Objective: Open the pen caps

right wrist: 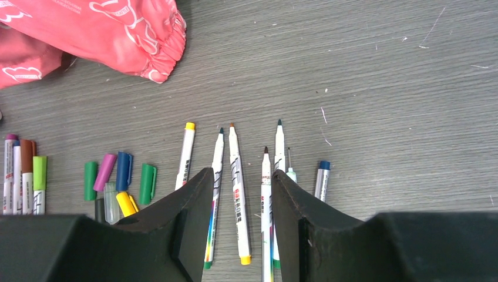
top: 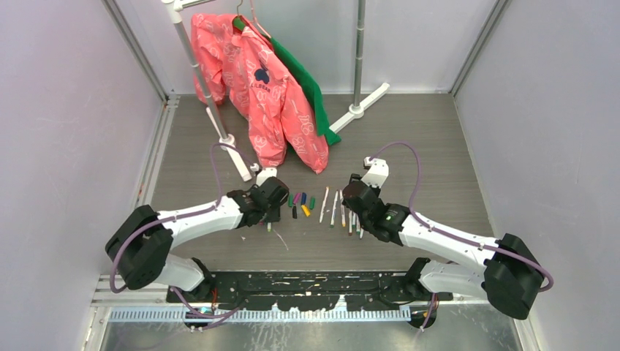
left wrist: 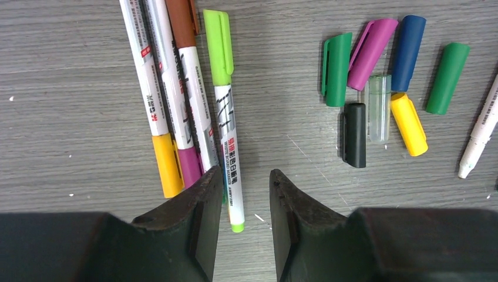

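Fingers of the left arm (left wrist: 197, 226), spread and empty, hang over the lime-capped pen (left wrist: 226, 129) on the worktop (left wrist: 70, 88) beside loose caps (left wrist: 372, 51); best pinch its barrel squarely while fingers of the right arm (right wrist: 188, 226), likewise spread, pull the lime cap (left wrist: 218, 47) straight off.

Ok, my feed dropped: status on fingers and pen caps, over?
Left fingers open, empty, over lime-green-capped white plastic marker. Right fingers open, empty, above uncapped white pens. Loose coloured plastic caps between them. Nothing blocking.

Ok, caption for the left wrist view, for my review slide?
Left gripper open over a lime-capped pen beside three more pens, seven loose caps lying nearby.
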Robot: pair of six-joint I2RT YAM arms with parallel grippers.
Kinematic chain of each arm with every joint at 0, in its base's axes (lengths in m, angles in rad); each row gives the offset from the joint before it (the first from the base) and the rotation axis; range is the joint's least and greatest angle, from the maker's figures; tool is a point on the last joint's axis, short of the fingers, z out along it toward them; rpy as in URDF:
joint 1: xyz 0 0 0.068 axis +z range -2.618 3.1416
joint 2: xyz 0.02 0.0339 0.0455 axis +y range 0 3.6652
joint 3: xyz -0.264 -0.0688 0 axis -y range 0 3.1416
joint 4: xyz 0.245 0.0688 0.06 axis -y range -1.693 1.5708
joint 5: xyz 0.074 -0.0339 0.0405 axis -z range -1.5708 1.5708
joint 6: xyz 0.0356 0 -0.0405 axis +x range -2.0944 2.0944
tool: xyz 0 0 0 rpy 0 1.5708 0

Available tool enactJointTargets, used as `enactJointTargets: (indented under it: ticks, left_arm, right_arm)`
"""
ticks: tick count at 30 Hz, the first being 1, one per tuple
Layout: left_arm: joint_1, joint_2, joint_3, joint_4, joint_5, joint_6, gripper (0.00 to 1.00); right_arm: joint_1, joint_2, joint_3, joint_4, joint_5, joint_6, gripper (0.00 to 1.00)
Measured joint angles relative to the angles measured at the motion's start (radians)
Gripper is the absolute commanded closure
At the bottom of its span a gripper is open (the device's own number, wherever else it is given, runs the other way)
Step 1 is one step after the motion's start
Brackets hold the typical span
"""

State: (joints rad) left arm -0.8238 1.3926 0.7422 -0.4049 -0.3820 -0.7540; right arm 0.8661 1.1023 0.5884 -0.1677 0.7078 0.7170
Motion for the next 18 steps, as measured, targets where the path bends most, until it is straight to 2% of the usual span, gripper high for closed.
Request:
enactJointTargets:
  ticks: [18]
  left_arm:
    - [0.028, 0.068, 0.000, 0.048, 0.036, 0.004, 0.65]
  right_arm:
    - [0.000, 0.000, 0.000, 0.002, 0.000, 0.000, 0.53]
